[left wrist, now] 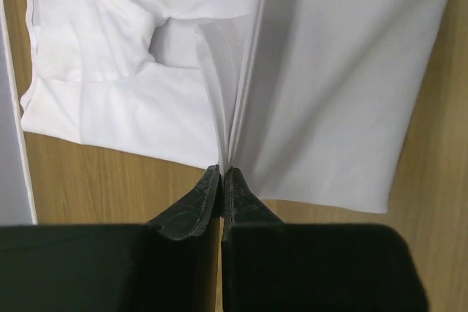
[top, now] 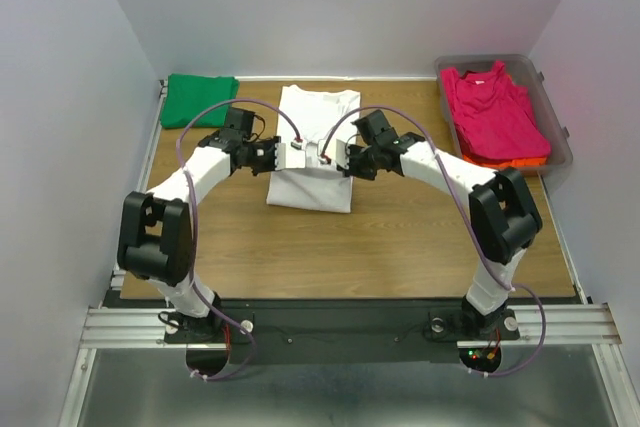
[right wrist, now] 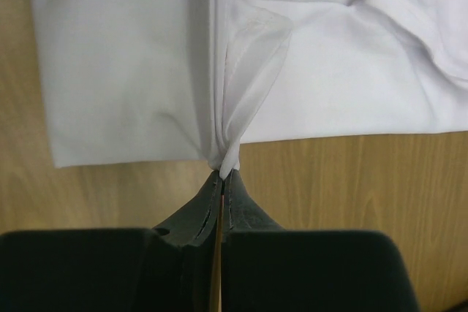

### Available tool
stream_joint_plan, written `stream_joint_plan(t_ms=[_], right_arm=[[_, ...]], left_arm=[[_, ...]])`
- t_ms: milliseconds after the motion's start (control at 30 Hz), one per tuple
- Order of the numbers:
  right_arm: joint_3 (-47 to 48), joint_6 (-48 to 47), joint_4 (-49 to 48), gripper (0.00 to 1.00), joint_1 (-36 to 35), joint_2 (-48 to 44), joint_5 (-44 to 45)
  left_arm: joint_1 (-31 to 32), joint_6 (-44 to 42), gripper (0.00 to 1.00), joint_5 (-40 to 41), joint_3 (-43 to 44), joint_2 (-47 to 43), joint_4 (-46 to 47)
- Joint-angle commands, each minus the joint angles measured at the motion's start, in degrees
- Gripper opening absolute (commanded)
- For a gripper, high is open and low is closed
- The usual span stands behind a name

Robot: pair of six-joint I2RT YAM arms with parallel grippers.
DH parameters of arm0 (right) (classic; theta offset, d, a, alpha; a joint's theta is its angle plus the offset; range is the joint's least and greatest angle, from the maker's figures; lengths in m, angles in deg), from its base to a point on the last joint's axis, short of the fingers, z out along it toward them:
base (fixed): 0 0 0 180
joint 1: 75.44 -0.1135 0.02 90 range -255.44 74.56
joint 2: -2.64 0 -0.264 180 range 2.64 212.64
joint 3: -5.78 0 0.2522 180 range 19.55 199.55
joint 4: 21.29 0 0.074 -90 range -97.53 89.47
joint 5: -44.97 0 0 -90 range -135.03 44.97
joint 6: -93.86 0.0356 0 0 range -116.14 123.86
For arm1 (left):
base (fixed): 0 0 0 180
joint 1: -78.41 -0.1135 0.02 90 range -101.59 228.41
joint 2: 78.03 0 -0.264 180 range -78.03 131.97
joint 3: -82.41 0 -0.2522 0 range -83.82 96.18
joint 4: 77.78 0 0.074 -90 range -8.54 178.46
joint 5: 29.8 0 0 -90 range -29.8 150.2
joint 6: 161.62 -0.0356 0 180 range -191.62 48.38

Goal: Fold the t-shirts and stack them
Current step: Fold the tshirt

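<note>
In the top view the left arm (top: 215, 162) and right arm (top: 440, 162) cross the white t-shirt (top: 318, 112), hiding its middle. The orange t-shirt (top: 520, 160) shows only an edge under the magenta t-shirt (top: 495, 107) in the tub (top: 563, 147). Both wrist views cut the white t-shirt off at the top edge.

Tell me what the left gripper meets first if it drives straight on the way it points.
The left gripper, shut on a pinched fold of the white cloth t-shirt, would push into that same shirt first. Beyond it the right gripper faces it, though depth is unclear.
</note>
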Motion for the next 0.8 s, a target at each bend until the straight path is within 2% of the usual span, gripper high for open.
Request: stream_joint_plan(t_ms=[0,300,433,500,533,567,600,633,767], right_arm=[[7.9,-3.6,-0.9,0.0,3.1,6.1,-2.3],[20.5,-5.7,-1.0,0.01,6.8,18.4,-2.0],[25.8,-4.8,-1.1,0.01,7.7,23.0,-0.3],[27.5,-3.2,-1.1,0.12,8.0,24.2,1.1],[28.1,-2.6,-1.2,0.21,8.2,24.4,1.3],[29.0,-2.1,-1.3,0.41,8.6,24.3,2.1],[29.2,-0.9,-1.3,0.47,8.7,23.7,2.7],[28.9,-0.2,-1.2,0.62,8.7,23.0,3.2],[23.8,4.2,-1.1,0.64,8.9,16.0,2.6]], left_arm=[[-2.1,-2.2,0.0,-3.4,7.7,4.7,0.0],[-3.8,-1.5,0.01,-3.1,22.3,22.1,0.9],[-4.4,0.1,0.05,-2.7,25.9,25.4,2.1],[-4.5,1.9,0.19,-1.8,26.7,26.5,3.5],[-4.6,3.0,0.26,-1.6,26.8,26.5,4.3],[-4.5,4.2,0.35,-1.1,26.9,26.1,5.2],[-4.7,5.3,0.39,-1.0,27.3,25.7,5.2],[-4.6,7.9,0.44,-0.7,27.4,24.5,5.3],[-5.4,11.6,0.47,-1.6,22.1,18.3,4.9]])
